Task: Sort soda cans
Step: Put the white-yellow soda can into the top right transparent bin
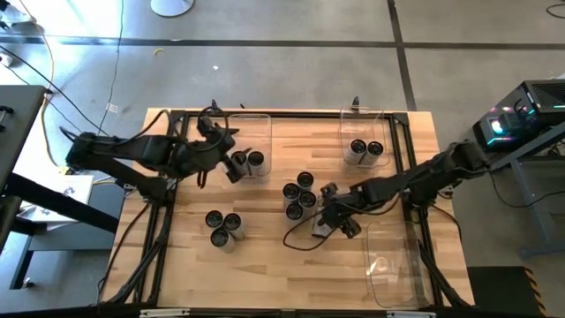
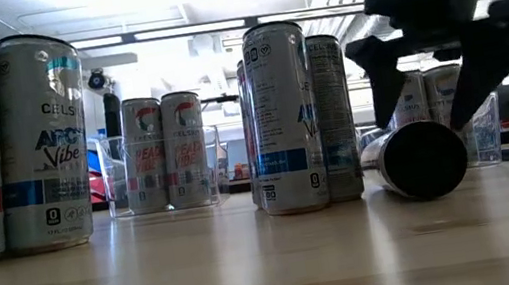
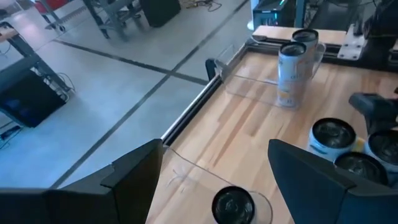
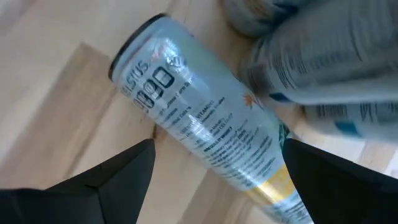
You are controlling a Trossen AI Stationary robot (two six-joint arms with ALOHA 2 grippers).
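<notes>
A soda can (image 4: 205, 134) lies on its side on the table; it also shows in the low view (image 2: 424, 160) and the high view (image 1: 319, 230). My right gripper (image 2: 423, 87) hangs open over it, one finger on either side, with no touch that I can see. Several upright cans (image 1: 298, 196) stand in a cluster mid-table. Three cans (image 1: 222, 225) stand toward the near left. Two cans (image 1: 365, 151) stand in the far right clear bin. My left gripper (image 3: 211, 180) is open above the far left clear bin (image 1: 258, 128), over two upright cans (image 1: 247, 161); one can top (image 3: 233, 204) shows between its fingers.
An empty-looking clear bin (image 1: 395, 261) lies at the near right. A black frame (image 1: 291, 114) runs along the table's edges. Bare wood lies between the near-left cans and the near edge. The upright cluster (image 2: 296, 116) stands close beside the fallen can.
</notes>
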